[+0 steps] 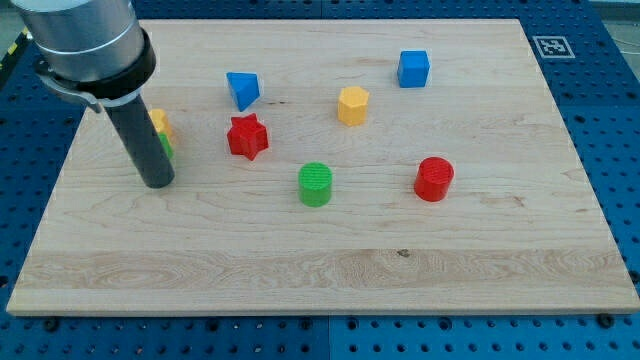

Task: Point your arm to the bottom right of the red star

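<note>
So in the one camera view, a big pale wooden board (330,260) lay on a blue table with rows of little holes (610,120). The arm had no jaws at all, only a straight dark rod, so there was nothing to open or close. The rod's tip (160,185) rested on the board at the view's left, just below a small yellow block (160,122) and a small green block (166,146). Both were partly hidden behind the rod, so their shapes could not be told.

The red star-shaped block (247,137) sat to the right of the tip, not touching it, with bare wood between them. A blue triangle-like block (243,89) stood just above the star. A yellow six-sided block (352,104) and a blue cube (413,68) were farther right, near the top. A green round block (315,184) sat below and right of the star, and a red round block (434,179) was farther right again.

The spot to reach looked like the bare wood between the star and the green round block. The tip would likely have to slide right, passing under the star so it did not bump it.
</note>
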Tool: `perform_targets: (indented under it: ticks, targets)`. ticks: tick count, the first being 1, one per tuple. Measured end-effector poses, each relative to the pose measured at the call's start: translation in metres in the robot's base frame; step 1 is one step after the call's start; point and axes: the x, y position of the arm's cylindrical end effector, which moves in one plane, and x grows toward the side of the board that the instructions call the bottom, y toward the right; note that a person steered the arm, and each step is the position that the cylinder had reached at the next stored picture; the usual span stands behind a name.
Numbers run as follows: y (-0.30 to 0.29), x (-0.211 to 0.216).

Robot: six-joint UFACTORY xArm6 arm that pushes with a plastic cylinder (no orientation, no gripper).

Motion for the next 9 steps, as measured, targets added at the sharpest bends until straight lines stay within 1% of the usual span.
perform_targets:
  ticks: [2, 3, 4, 5, 6, 7, 8, 9]
  targets:
    - [0.044, 0.015]
    - [0.051, 0.017]
    - [0.084, 0.023]
    - [0.099, 0.019]
    - [0.137, 0.019]
    - [0.14, 0.007]
    - [0.141, -0.015]
    - [0.139, -0.018]
